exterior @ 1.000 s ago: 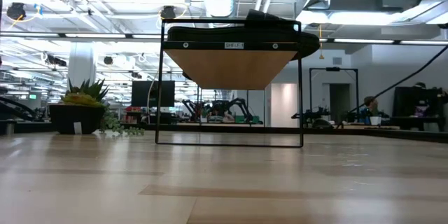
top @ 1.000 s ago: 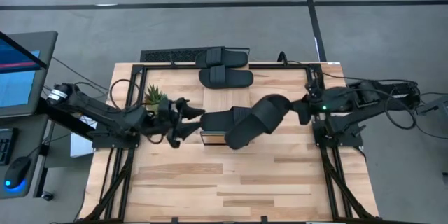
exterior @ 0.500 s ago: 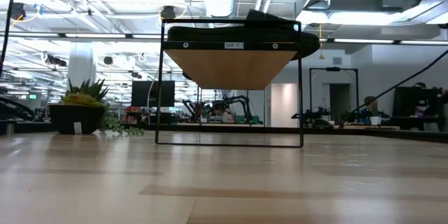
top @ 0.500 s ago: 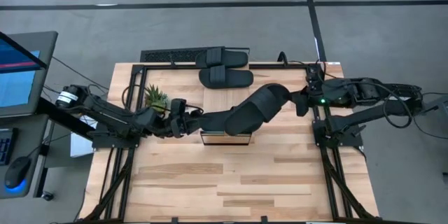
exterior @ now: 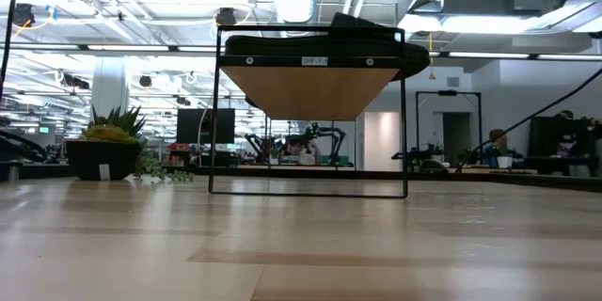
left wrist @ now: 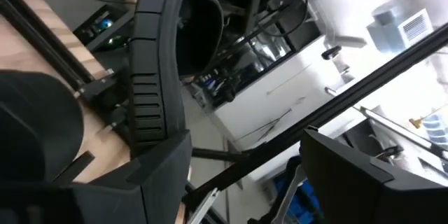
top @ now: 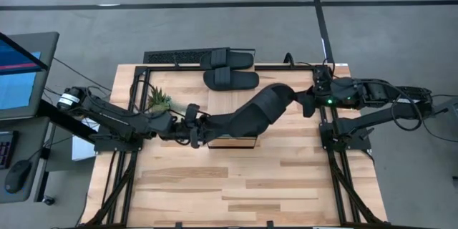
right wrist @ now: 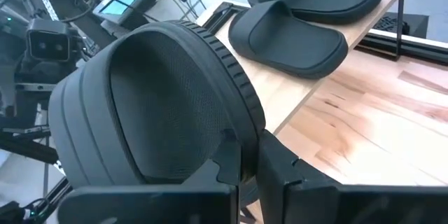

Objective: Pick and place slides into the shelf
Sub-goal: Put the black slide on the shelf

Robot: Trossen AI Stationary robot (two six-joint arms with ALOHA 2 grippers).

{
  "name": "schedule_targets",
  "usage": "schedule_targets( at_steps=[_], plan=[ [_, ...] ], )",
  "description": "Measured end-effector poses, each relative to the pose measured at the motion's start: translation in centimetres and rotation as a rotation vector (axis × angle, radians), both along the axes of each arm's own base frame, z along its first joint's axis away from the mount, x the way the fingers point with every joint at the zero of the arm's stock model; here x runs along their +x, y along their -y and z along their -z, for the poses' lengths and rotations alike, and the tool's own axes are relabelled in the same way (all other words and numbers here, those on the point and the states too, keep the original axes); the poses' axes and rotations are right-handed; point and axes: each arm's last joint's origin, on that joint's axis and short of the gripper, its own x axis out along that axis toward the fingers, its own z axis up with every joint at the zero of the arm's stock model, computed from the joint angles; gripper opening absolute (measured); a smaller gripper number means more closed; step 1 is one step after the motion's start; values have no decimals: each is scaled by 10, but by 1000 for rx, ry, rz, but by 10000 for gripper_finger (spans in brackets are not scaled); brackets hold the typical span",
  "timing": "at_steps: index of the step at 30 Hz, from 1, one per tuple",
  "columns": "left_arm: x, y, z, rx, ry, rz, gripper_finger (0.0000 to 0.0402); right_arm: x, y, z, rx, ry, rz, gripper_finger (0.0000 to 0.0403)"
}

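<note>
Two black slides [top: 230, 79] [top: 227, 59] lie side by side at the table's far edge. A third slide [top: 217, 124] lies on the shelf [top: 236, 142] at mid table; the low view shows it on the shelf's top [exterior: 320, 45]. My right gripper [top: 305, 103] is shut on the fourth slide [top: 266, 107], held above the shelf's right end. My left gripper [top: 195, 129] is open at the shelf's left end, beside the slide lying there. My right gripper pinches the sole's ribbed edge [right wrist: 238, 136] between its two fingers, coming level from the table's right side. The slide is lifted clear and tipped, its strap [right wrist: 91, 112] and free end reaching left over the shelf. My left gripper: I cannot tell whether it touches a slide.
A small potted plant [top: 159, 100] stands just beyond the left arm. Black frame rails [top: 122, 179] run along the table's left and right sides. The near half of the table [top: 236, 193] is bare wood.
My left gripper has gone toward the table's right edge, up to the shelf's left end. My right gripper has drawn a little toward the far edge, and the held slide's free end has moved with it, still over the shelf.
</note>
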Motion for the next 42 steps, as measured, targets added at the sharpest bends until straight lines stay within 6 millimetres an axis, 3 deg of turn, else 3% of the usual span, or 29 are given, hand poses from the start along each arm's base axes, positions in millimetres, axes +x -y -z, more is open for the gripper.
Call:
schedule_targets(
  at_steps=[17, 25, 36, 42],
  plan=[
    [0, 2, 4, 10, -48, 51, 258, -2, -1, 4, 14, -44, -40, 10],
    [-9, -1, -5, 37, -44, 45, 258, -2, -1, 4, 15, -46, -40, 10],
    [-12, -3, 0, 43, -124, -6, 258, -3, -5, -13, -16, 18, -77, 10],
    [-12, -4, -2, 36, -96, -17, 258, 3, -5, -11, -20, -2, -76, 10]
  ],
)
